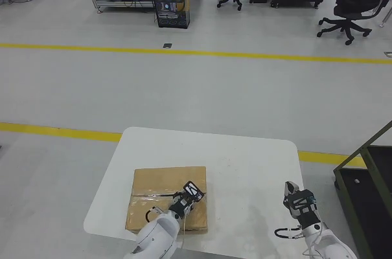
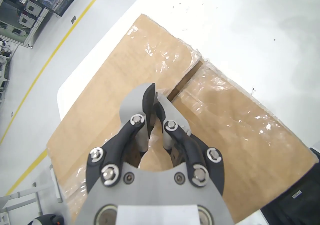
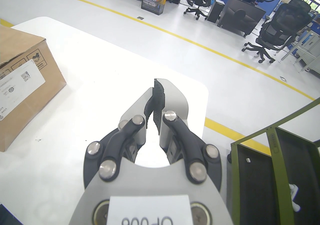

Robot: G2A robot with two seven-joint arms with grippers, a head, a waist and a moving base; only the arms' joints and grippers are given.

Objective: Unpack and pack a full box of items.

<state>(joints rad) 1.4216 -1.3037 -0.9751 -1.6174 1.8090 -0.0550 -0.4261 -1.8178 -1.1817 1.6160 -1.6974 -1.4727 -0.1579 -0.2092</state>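
While the taped box (image 1: 157, 184) sits shut on the worktop (image 1: 247, 162), the left tool (image 2: 153, 93), tips pressed together, hangs over its centre seam (image 2: 186, 77), so unpacking looks barely begun and parting that seam comes next; the right tool (image 3: 157, 90), likewise closed, hangs well apart.

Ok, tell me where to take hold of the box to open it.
Probably a flap edge at the open gap in the centre seam, near the box's side. Come from above and slip into the gap: elsewhere the flaps lie flat under clear tape.
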